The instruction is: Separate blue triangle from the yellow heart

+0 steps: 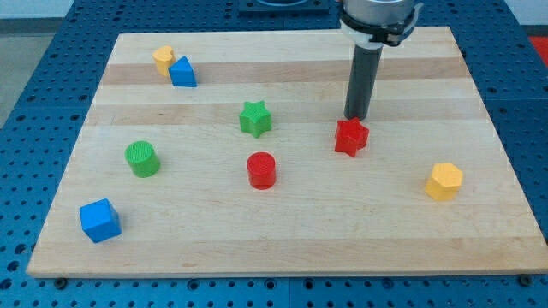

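Note:
The blue triangle (182,73) sits near the view's top left of the wooden board (282,222). The yellow heart (163,60) is right beside it on its upper left, touching or nearly touching. My tip (355,117) is far to the right of both, just above the red star (351,137) and very close to it.
A green star (254,119) lies mid-board. A green cylinder (142,159) and a red cylinder (261,169) lie lower. A blue cube (100,220) is at the bottom left. A yellow hexagon (444,181) is at the right.

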